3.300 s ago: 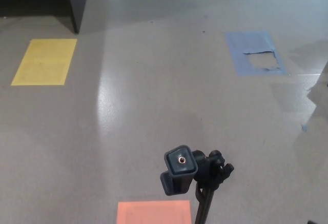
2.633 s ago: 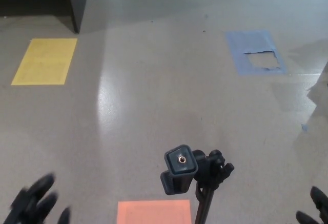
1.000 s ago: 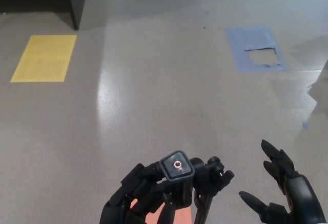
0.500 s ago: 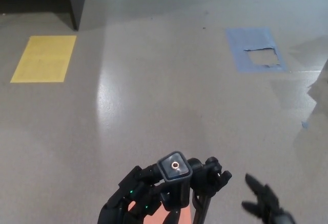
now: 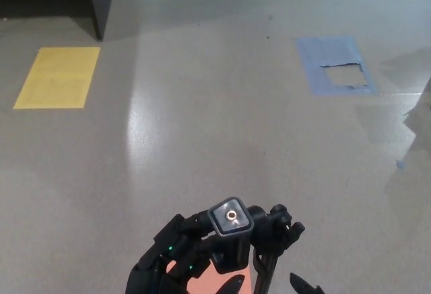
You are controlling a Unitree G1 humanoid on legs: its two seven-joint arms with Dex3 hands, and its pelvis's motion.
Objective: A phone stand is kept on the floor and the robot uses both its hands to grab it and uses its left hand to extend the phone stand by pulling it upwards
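Left robot hand (image 5: 176, 260): black, thick fingers, small green LEDs. Right fingertip (image 5: 304, 284): black.

Right robot hand (image 5: 304, 285) — cut off below.

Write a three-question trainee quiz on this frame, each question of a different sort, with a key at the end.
1. True or false: the left hand is closed around the phone stand just below its head.
2. Multiple choice: the orange floor patch lies (a) beside the yellow patch, (b) directly under the stand and left hand, (c) on the torn blue patch.
3. Fill in: of the right hand, only a black ____ shows at the bottom edge, right of the stand's pole.

Key:
1. False.
2. b.
3. Fingertip; the view does not show whether that hand is open or shut, and it is apart from the stand.
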